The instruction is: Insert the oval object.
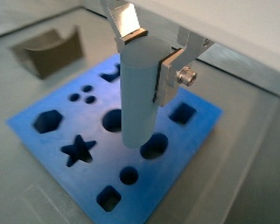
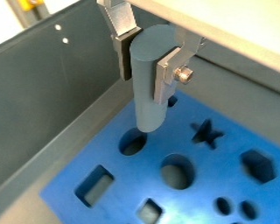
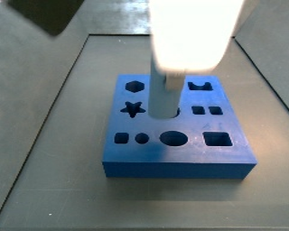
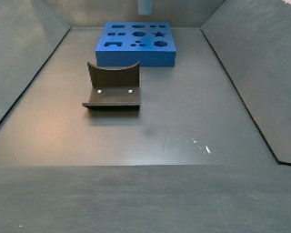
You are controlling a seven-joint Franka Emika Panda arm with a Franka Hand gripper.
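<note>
My gripper (image 1: 149,57) is shut on a grey oval peg (image 1: 139,92) and holds it upright by its upper end; both wrist views show this (image 2: 145,68). The peg hangs over one side of a blue block (image 1: 60,131) with several shaped holes. Its lower end is close above the block's top, next to a wide oval hole (image 1: 154,145) and a round hole (image 1: 112,118). I cannot tell whether it touches. In a side view the gripper (image 3: 193,36) is a bright blur above the peg (image 3: 165,95), with the oval hole (image 3: 173,138) nearer the block's front edge.
The dark fixture (image 4: 113,86) stands on the grey floor in front of the blue block (image 4: 135,44); it also shows in a wrist view (image 1: 49,51). Grey walls (image 2: 49,114) enclose the floor, one close beside the block.
</note>
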